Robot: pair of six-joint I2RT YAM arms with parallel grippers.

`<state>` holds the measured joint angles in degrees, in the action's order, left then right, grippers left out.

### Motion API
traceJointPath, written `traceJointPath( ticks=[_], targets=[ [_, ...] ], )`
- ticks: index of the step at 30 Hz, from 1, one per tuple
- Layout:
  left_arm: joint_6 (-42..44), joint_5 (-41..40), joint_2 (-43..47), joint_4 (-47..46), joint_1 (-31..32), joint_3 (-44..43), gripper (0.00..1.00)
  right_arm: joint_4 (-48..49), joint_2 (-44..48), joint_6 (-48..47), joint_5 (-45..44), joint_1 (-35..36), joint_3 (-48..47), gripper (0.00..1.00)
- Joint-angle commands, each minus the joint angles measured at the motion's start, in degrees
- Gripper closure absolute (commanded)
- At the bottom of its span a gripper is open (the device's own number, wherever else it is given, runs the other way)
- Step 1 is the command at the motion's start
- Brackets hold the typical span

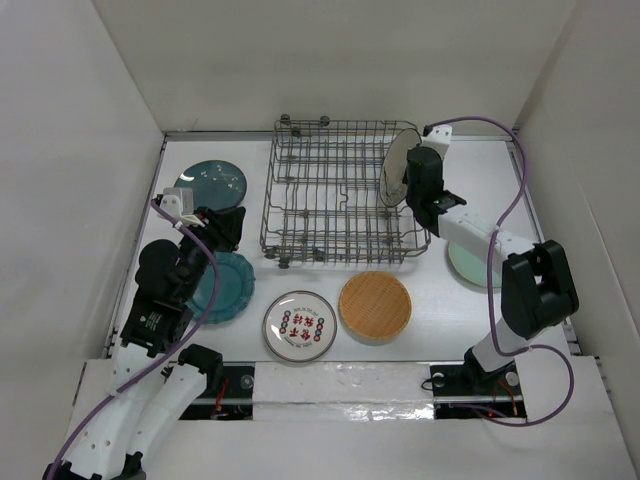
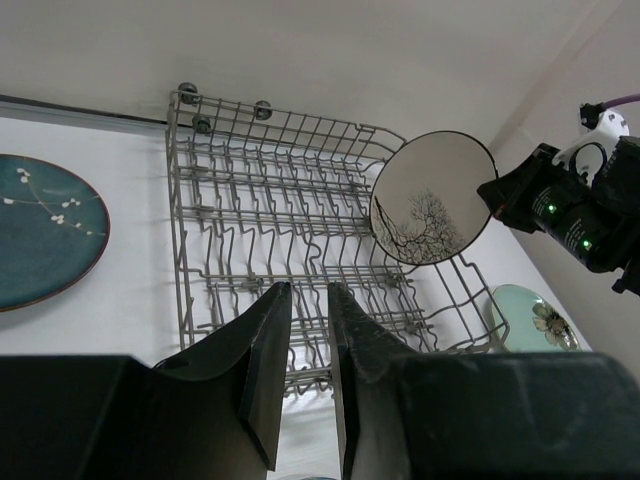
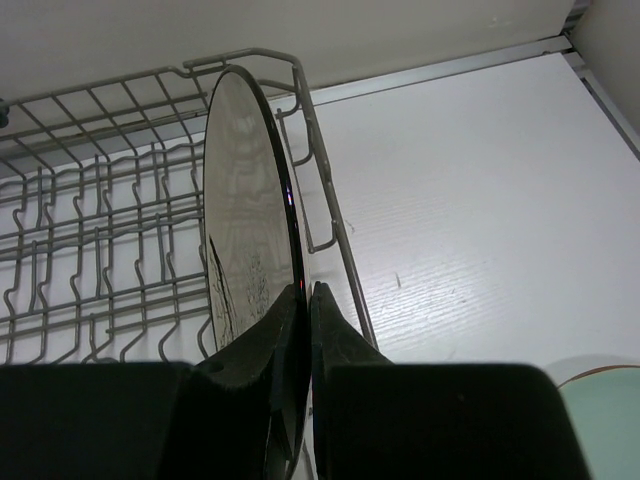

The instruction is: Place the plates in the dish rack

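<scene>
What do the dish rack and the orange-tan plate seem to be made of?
The dish rack: grey metal wire with a dull finish; the thin bent rods show it. The orange-tan plate: its fine woven-looking texture suggests wicker or bamboo, though printed ceramic is possible. It looks matte, with no glare.

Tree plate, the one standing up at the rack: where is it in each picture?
Top view: plate upright at the dish rack's right end.
Left wrist view: plate right of centre, face showing.
Right wrist view: plate edge-on at centre, pinched by the right hand.
Shared landmark: the grey wire dish rack.
</scene>
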<state>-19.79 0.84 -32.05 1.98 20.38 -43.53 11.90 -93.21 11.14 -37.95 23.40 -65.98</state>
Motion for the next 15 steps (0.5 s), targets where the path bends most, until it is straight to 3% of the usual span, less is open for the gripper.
traceJointPath(
  ticks=[1,15],
  targets=[
    [0.5,0.6,0.0,-3.0,-0.2,0.5,0.81,8.1,3.0,-1.1,-4.1,-0.1,-4.9,1.0],
    [0.5,0.4,0.0,-3.1,-0.2,0.6,0.81,8.6,4.7,-2.8,-5.0,-0.1,-4.5,1.0]
  ],
)
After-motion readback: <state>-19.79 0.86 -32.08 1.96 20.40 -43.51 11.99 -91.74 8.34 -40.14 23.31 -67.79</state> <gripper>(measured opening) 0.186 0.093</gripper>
